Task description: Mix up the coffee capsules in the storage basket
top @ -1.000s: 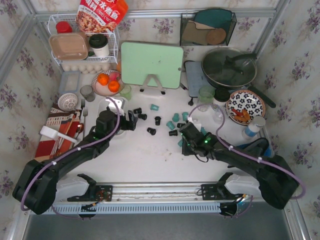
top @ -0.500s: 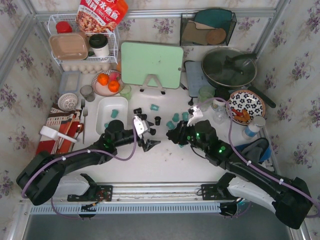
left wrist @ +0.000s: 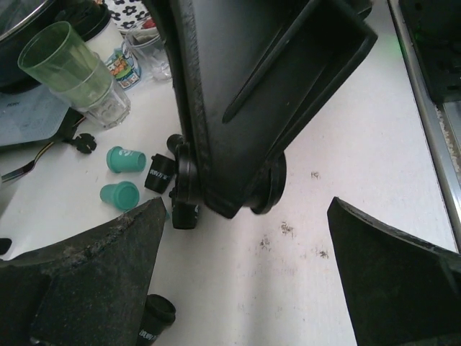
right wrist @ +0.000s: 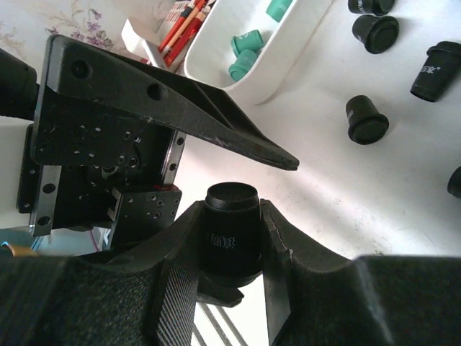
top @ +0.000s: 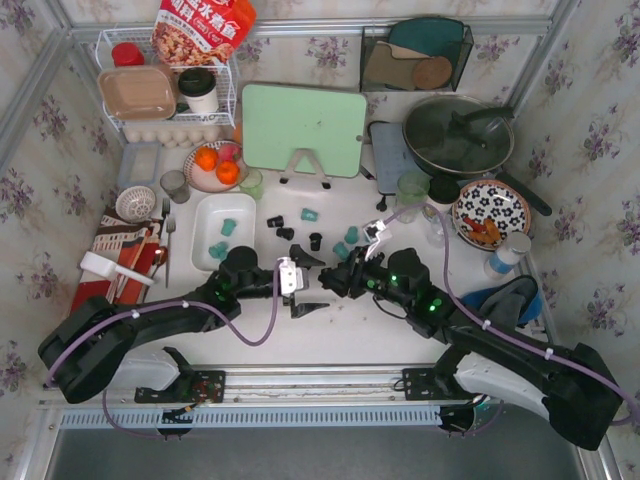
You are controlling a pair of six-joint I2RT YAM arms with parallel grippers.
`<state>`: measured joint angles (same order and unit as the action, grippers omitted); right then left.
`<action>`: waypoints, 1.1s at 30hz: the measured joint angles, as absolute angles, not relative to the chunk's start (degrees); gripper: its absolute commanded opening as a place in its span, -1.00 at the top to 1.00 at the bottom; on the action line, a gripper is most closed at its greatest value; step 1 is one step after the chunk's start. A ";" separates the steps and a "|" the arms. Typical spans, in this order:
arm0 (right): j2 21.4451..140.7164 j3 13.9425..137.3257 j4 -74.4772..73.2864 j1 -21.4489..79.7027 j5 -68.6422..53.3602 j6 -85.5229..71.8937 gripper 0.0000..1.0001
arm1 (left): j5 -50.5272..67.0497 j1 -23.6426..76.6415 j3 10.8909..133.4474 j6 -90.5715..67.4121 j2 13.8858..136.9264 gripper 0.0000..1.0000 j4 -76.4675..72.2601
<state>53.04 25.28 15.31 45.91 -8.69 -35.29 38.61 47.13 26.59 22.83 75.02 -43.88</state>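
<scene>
White tabletop (top: pixel 330 335) fills the scene; near its middle a black capsule (right wrist: pixel 232 209) is pinched by the right gripper (right wrist: pixel 232 234), with the left gripper (left wrist: pixel 245 267) spread wide beside it. Teal capsules (top: pixel 229 226) are seen in the storage basket (top: pixel 200 235) toward the left edge.

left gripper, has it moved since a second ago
Yes. The left gripper has swung right, away from the storage basket it was beside, toward the right gripper.

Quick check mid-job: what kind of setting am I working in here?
Probably a staged kitchen counter: a lidded frying pan, a green cutting board on a stand, and oranges, boxed in by floral-wallpapered walls.
</scene>
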 measured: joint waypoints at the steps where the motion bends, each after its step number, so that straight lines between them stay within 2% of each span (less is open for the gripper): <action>1: 53.65 25.26 16.27 46.13 -9.02 -35.48 0.71 | 38.50 47.33 26.61 22.92 74.96 -0.96 -43.88; 5: 55.88 25.19 17.93 46.92 -9.89 -35.73 0.70 | 37.52 47.88 26.61 23.27 74.00 -0.96 -43.88; 9: 57.54 25.04 19.49 47.57 -10.59 -36.56 0.68 | 37.01 48.38 26.61 23.51 72.86 -0.75 -43.88; 14: 58.04 25.04 20.38 47.99 -10.59 -37.17 0.68 | 37.06 48.84 26.61 24.01 72.05 -0.58 -43.86; 19: 57.04 25.08 21.15 48.29 -10.57 -37.34 0.66 | 37.26 49.15 26.89 24.75 71.66 -0.55 -43.59; 23: 56.18 25.08 21.06 48.31 -10.26 -37.56 0.60 | 37.01 49.17 26.94 25.23 71.61 -0.17 -43.31; 25: 56.12 25.10 21.02 48.31 -10.17 -37.60 0.53 | 36.69 49.25 26.94 25.39 71.50 -0.12 -43.31; 26: 56.12 25.10 20.78 48.31 -10.17 -37.78 0.52 | 36.32 49.28 26.94 25.41 71.35 -0.03 -43.31; 30: 55.90 25.39 20.71 48.36 -10.00 -38.37 0.44 | 35.14 49.52 26.79 25.69 70.35 0.14 -43.00; 33: 55.81 25.67 20.71 48.38 -10.04 -38.57 0.25 | 34.61 49.67 26.33 25.80 69.32 0.18 -43.00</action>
<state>55.81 25.67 20.71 48.38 -10.04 -38.57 34.61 49.67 26.33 25.80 69.32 -43.00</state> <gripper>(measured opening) 0.389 0.478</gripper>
